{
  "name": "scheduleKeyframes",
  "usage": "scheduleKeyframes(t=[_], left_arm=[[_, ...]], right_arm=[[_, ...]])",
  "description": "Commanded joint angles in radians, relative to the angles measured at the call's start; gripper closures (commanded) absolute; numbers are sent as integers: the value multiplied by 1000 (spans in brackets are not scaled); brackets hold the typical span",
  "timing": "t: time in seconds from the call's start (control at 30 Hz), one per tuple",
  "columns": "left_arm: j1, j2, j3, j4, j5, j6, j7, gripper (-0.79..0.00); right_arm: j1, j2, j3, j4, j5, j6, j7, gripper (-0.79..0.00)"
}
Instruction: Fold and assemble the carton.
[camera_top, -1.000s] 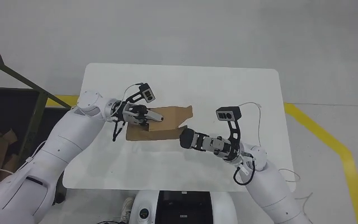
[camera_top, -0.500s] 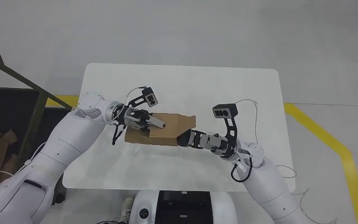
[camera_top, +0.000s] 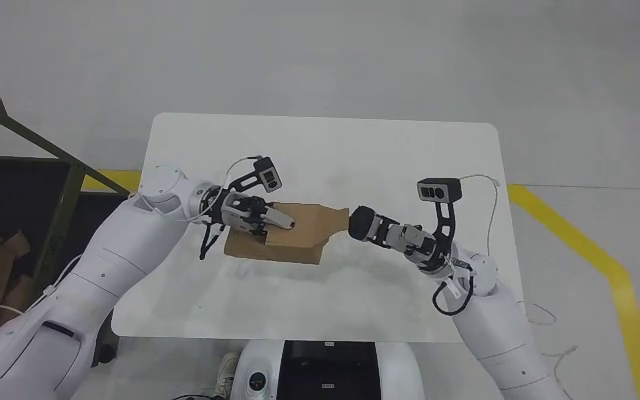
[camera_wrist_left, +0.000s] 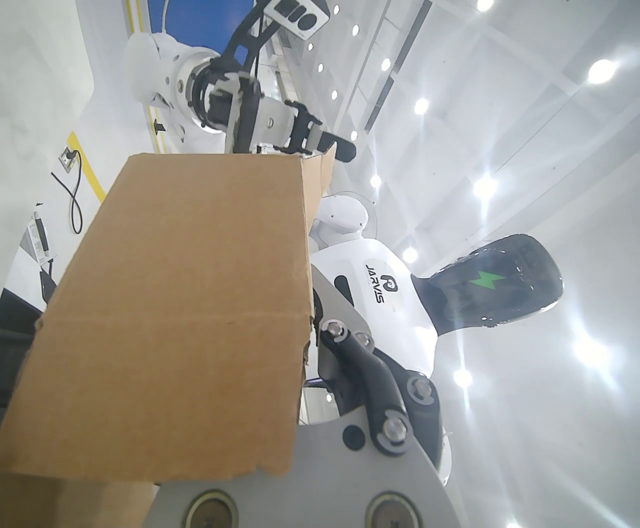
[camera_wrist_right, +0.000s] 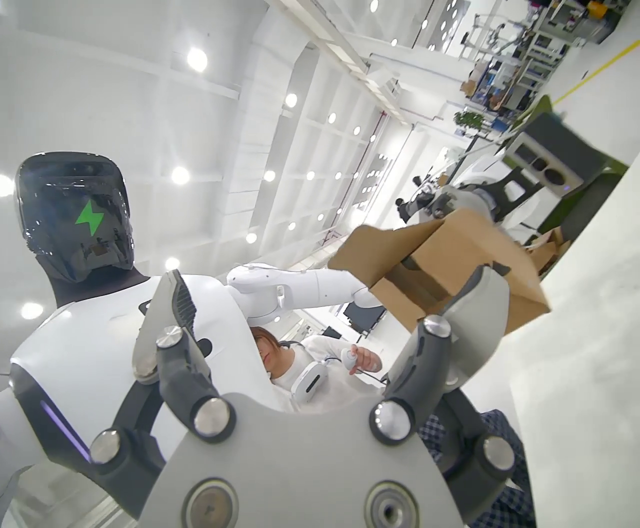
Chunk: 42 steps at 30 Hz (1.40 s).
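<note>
Two grippers at carton (camera_top: 300, 233), left of centre above table (camera_top: 420, 160). Left gripper (camera_top: 274, 217) stays clamped on its top panel. Right gripper (camera_top: 354, 221), jaws apart, has withdrawn from the near corner to the right flap; contact unclear.

Carton (camera_top: 290, 238) held above the surface (camera_top: 400, 160), left of its middle, about midway between near and far edges. Left hand (camera_top: 280, 218) over the carton's left part, a carton wall in its grip. Right hand (camera_top: 352, 222) just beside the carton's right end, spread wide, well right of the left hand. Carton between the two hands.
</note>
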Motion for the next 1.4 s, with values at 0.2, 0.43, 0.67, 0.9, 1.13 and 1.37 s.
scheduleKeyframes(t=[0.2,0.43,0.67,0.9,1.13,1.37], left_arm=[[15,11,17,-30,-12,10,0,0],[13,23,39,-41,3,22,0,0],[4,31,55,-44,5,17,0,0],[-6,40,62,-37,-3,12,0,0],[-9,48,71,-38,-7,7,0,0],[-13,54,79,-35,-14,-2,0,0]], right_arm=[[28,8,52,-53,-189,-8,-86,-785],[87,4,41,-63,-461,16,-211,-785],[127,0,-10,-77,-728,63,-290,-785],[142,4,-32,-71,-748,25,-275,-785],[156,21,30,-78,-801,-31,-263,-785],[156,21,30,-78,-801,-31,-263,-785]])
